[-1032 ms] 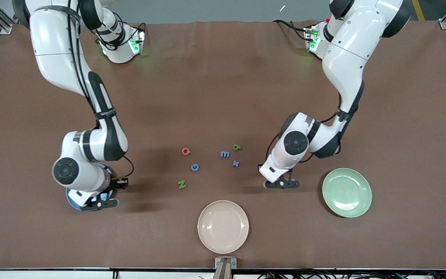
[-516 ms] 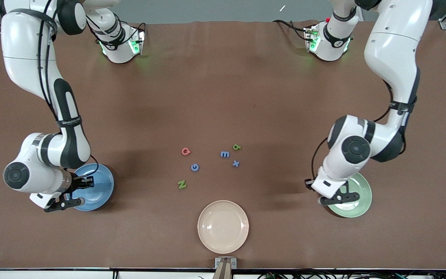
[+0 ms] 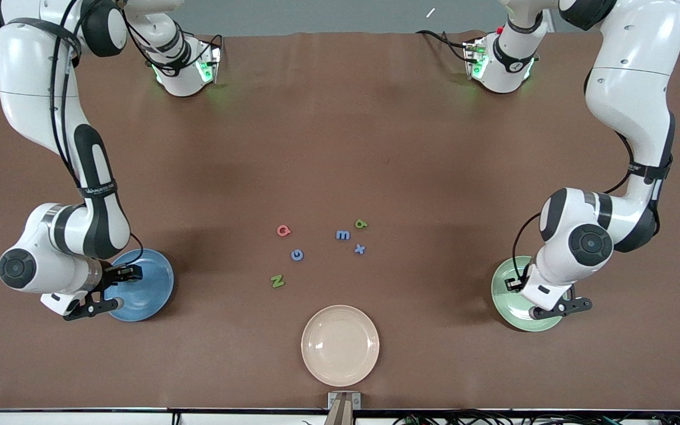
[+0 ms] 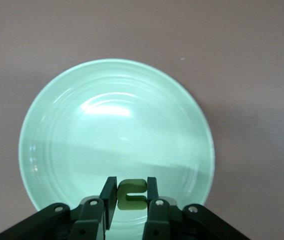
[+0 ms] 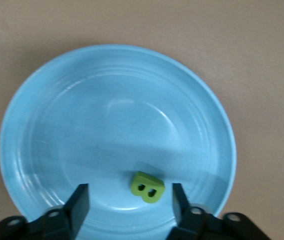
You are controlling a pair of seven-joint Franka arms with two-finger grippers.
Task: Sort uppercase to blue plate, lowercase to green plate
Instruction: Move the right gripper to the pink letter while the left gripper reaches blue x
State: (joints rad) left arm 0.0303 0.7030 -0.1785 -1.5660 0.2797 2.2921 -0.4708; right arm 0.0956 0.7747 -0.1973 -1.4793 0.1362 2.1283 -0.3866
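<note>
My right gripper hangs open over the blue plate. In the right wrist view a green B lies loose on the blue plate, between the spread fingers of the right gripper. My left gripper is over the green plate. In the left wrist view the left gripper is shut on a green s above the green plate. On the mat in the middle lie a pinkish-red G, blue G, green N, blue m, green q and blue x.
A beige plate with nothing on it sits nearest the front camera, between the two coloured plates. The two arm bases stand along the table edge farthest from the camera.
The left arm swung from beside the blue x out over the green plate, carrying the green s. The right arm shifted toward its own end of the table and its jaws opened, leaving the B on the plate.
</note>
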